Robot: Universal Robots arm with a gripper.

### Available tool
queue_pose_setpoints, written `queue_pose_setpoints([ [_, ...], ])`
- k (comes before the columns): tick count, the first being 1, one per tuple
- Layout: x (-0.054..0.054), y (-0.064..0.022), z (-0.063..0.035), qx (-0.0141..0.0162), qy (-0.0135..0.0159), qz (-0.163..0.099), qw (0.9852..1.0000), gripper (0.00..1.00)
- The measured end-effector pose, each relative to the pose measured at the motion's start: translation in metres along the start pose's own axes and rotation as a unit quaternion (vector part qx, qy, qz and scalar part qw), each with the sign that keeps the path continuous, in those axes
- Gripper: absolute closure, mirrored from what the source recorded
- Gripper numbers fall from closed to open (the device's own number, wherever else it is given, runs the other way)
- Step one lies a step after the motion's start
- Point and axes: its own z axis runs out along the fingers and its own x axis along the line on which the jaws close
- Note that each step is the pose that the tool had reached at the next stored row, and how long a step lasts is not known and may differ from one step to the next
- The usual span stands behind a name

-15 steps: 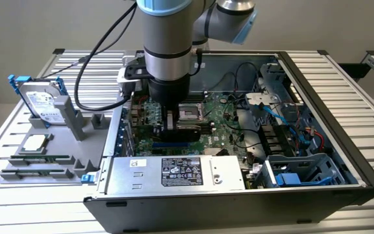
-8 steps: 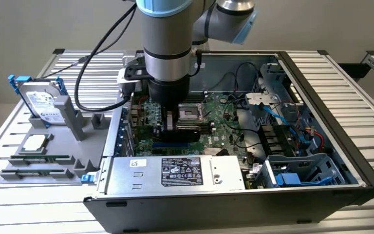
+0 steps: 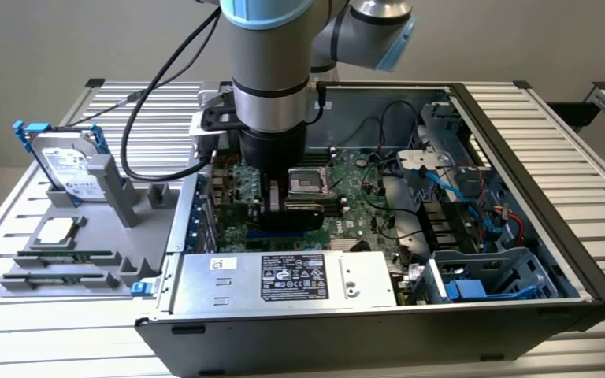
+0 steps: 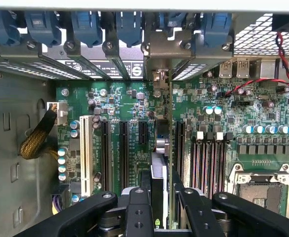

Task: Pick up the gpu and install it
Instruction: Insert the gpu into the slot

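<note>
1. Over in the exterior view, the grey robot arm (image 3: 271, 71) reaches straight down into the open black computer case (image 3: 586, 291), which lies on its side on the slatted aluminium table (image 3: 554, 110).
2. Same view: the black two-finger gripper (image 3: 280, 201) sits low over the green motherboard (image 3: 365, 193), just beside the square silver CPU socket (image 3: 309, 179). It's pinching the gpu (image 3: 305, 214), a flat card that shows its black heatsink face here.
3. Off to the exterior view's left, well apart from the case, a silver hard drive in a blue frame (image 3: 66, 165) stands in a grey plastic fixture (image 3: 113, 197).
4. On to the wrist view: the gripper (image 4: 162, 197) has its black fingers (image 4: 137, 207) clamped on the gpu (image 4: 158, 173) from both sides. The card stands on edge, so you get the thin green board edge and the silver end bracket. The bracket end is up at the case's rear wall, under the row of blue plastic clips (image 4: 85, 24).
5. Lengthwise, the card runs between the long black expansion slots (image 4: 123, 148) and the black memory slots (image 4: 206, 158). Honestly can't tell whether its lower edge is touching a slot.
</note>
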Motion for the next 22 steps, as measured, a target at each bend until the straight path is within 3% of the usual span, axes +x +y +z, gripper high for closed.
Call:
queue_pose_setpoints([
  [22,0.0000,0.0003,0.0012,-0.0027,-0.0002,0.000,1.0000,0.73],
])
